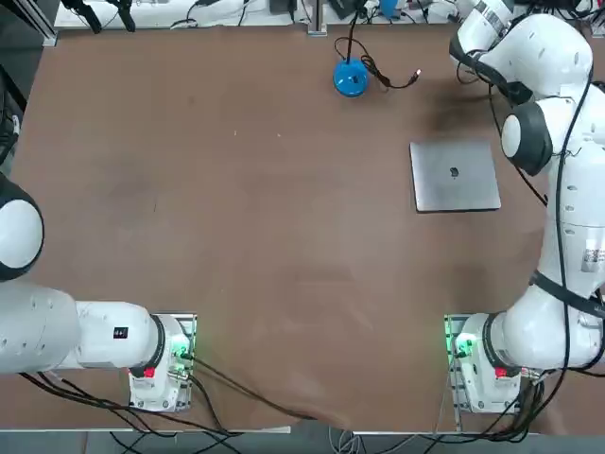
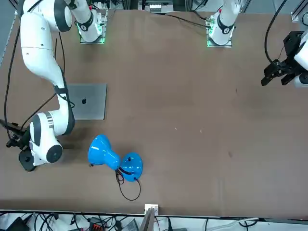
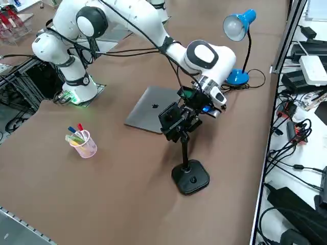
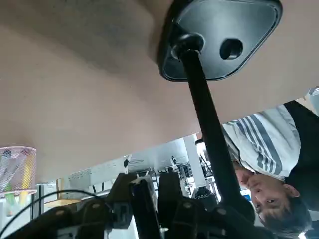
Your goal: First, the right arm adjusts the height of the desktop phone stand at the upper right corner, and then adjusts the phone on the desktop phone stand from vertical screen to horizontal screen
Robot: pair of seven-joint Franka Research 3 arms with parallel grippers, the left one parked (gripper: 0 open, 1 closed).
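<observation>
The desktop phone stand (image 3: 190, 178) rests on its black rounded-square base near the table's right edge, and its thin pole (image 3: 184, 149) stands upright. On top, the clamp carries no phone. My right gripper (image 3: 180, 122) reaches down from the bent white right arm (image 3: 207, 57) and is shut on the clamp head at the pole's top. In the wrist view the pole (image 4: 205, 107) runs from the base (image 4: 222, 37) towards my gripper (image 4: 158, 204), whose dark fingers stand close together. In the top view the arm (image 1: 534, 85) hides the stand.
A closed silver laptop (image 3: 153, 115) lies just beyond the stand. A blue desk lamp (image 3: 237, 25) stands farther back. A pink cup of pens (image 3: 82, 142) sits towards the table's near side. A person in a striped top (image 4: 271, 149) is beyond the table edge.
</observation>
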